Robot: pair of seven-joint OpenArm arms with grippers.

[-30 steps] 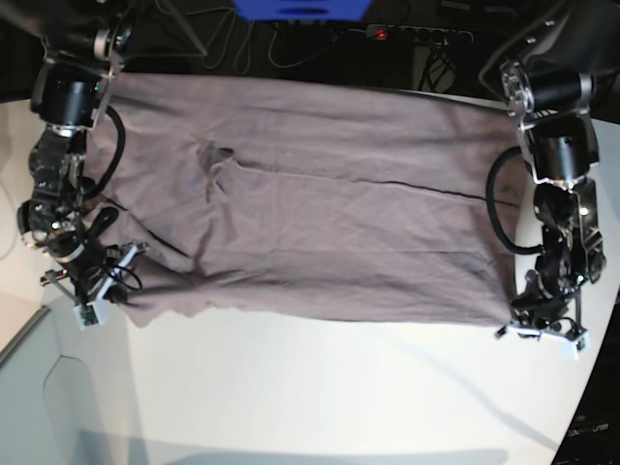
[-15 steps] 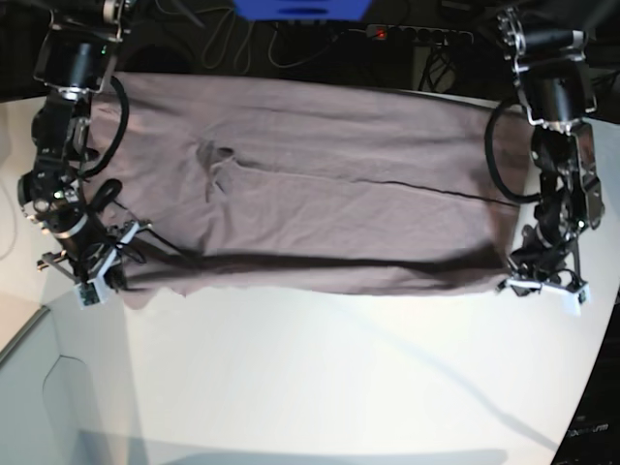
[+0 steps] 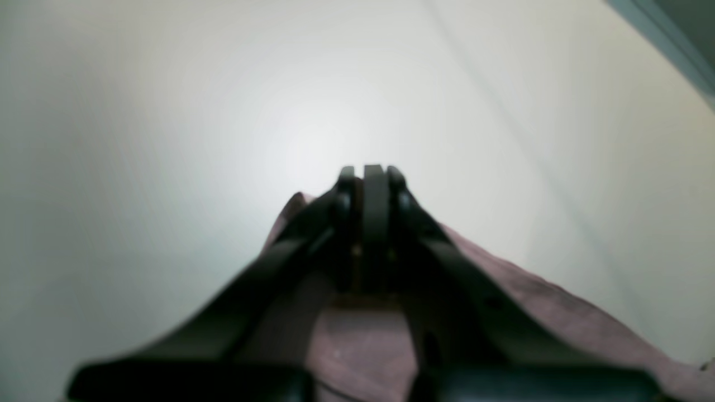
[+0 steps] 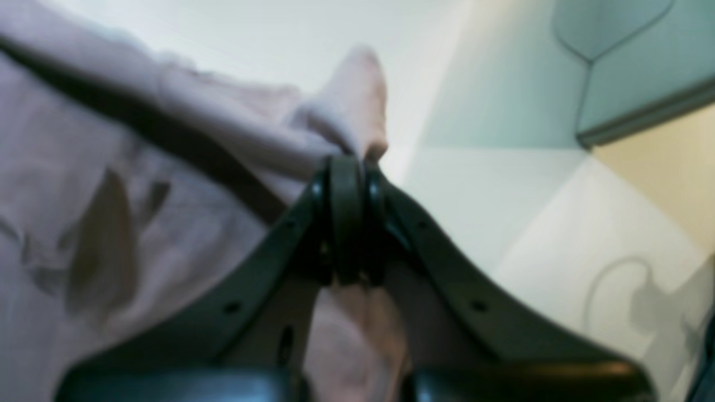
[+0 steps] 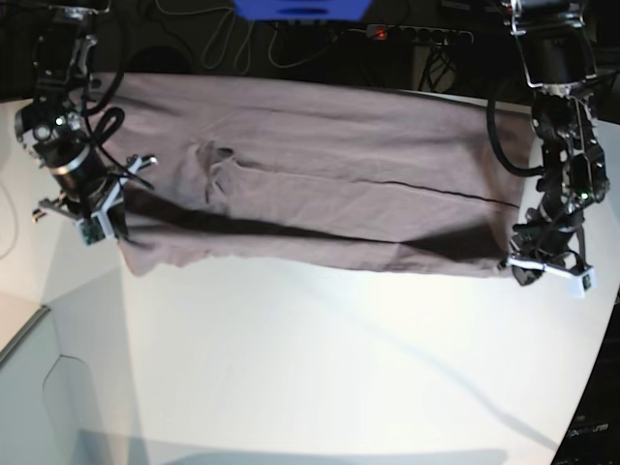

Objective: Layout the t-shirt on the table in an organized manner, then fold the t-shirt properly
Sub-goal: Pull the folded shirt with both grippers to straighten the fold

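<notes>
The mauve t-shirt [image 5: 320, 155] lies spread widthwise on the far half of the white table [image 5: 320, 368]. Its near edge is lifted and doubled back over the rest, with a dark shadow under the fold. My left gripper [image 5: 513, 263], at the base view's right, is shut on the shirt's near right corner. In its wrist view the left gripper [image 3: 368, 173] pinches the t-shirt [image 3: 530, 296] above the table [image 3: 223, 111]. My right gripper [image 5: 114, 221], at the left, is shut on the near left corner. Up close, the right gripper [image 4: 346, 167] holds bunched t-shirt [image 4: 139, 234] cloth.
A power strip [image 5: 407, 35] with a red light, cables and a blue object [image 5: 300, 8] sit beyond the table's far edge. A grey-green panel [image 5: 29, 407] adjoins the table at lower left. The table's curved edge runs down the right side.
Both grippers have moved toward the far side, carrying the shirt's near edge with them. That edge now lies farther back, folding over the shirt.
</notes>
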